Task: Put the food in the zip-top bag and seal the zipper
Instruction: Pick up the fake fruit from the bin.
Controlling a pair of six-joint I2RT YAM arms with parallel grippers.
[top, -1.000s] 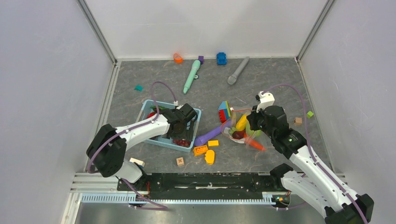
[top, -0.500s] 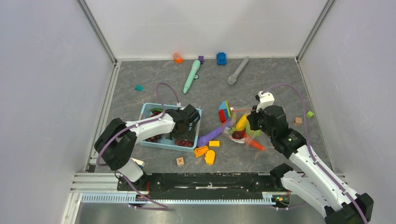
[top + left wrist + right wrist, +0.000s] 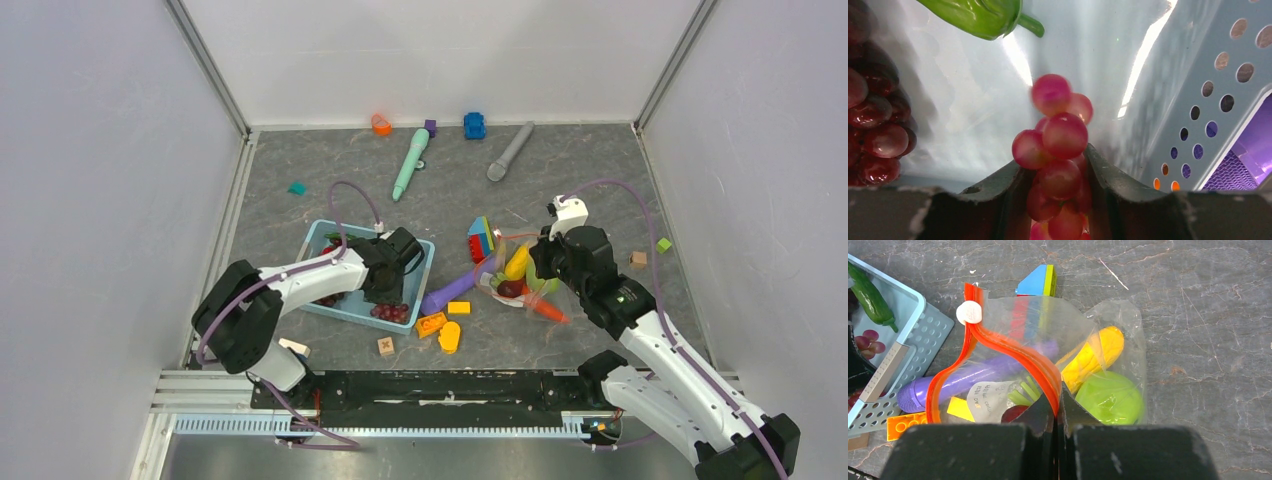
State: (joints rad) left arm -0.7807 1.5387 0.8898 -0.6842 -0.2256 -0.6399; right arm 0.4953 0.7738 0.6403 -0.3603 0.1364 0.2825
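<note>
3 plain pale walls (image 3: 430, 50) box in the table (image 3: 600, 170), whose top is dark grey with fine marble-like veins. 2 metal posts (image 3: 205, 65) rise at the back corners. A ribbed metal rail (image 3: 400, 425) lines the near edge. The light is soft and even.

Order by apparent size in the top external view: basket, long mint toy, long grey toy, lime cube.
Largest: basket.
Then long mint toy and long grey toy, too alike to rank.
Smallest: lime cube.
</note>
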